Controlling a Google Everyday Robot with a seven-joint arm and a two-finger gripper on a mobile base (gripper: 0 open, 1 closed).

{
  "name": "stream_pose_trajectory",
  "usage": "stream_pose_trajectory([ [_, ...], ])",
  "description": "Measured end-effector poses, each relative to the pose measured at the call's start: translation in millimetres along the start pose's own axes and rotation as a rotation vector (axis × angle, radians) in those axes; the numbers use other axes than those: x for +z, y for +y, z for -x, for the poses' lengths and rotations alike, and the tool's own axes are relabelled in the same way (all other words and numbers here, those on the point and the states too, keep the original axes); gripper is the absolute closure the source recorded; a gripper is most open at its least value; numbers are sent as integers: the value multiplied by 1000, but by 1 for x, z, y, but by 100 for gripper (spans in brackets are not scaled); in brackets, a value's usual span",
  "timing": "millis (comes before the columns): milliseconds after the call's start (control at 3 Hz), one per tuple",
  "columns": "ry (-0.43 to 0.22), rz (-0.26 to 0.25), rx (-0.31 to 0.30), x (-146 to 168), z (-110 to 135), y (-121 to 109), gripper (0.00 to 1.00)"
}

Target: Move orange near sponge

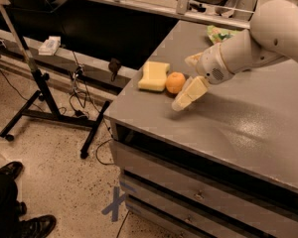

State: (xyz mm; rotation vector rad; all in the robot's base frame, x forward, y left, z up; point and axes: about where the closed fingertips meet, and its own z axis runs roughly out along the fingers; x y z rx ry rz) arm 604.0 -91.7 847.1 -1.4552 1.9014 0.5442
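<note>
Gripper (186,82) low over table (248,128), fingers (188,94) spread, pinching nothing. Just off the fingertips: orange (175,82), set down right beside sponge (154,76), seemingly touching, near the table's edge. Risk: a finger clipping the round fruit on withdrawal, rolling it away or over that edge.

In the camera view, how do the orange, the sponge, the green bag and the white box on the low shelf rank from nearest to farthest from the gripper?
From the gripper, low over the table:
1. orange, right at its fingers.
2. sponge, just beyond the orange, toward the table's edge.
3. green bag, behind, at the table's far side.
4. white box, off the table, far across the view.
</note>
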Motion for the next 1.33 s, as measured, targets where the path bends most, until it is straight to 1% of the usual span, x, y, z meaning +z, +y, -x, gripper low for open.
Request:
stream_pose_trajectory([
  [333, 2, -3, -7, -11, 0, 0, 0],
  [667, -5, -33, -7, -45, -7, -7, 0],
  [1000, 8, -110, -2, -109, -17, -18, 0],
  [1333, 6, -115, -6, -112, -14, -20, 0],
])
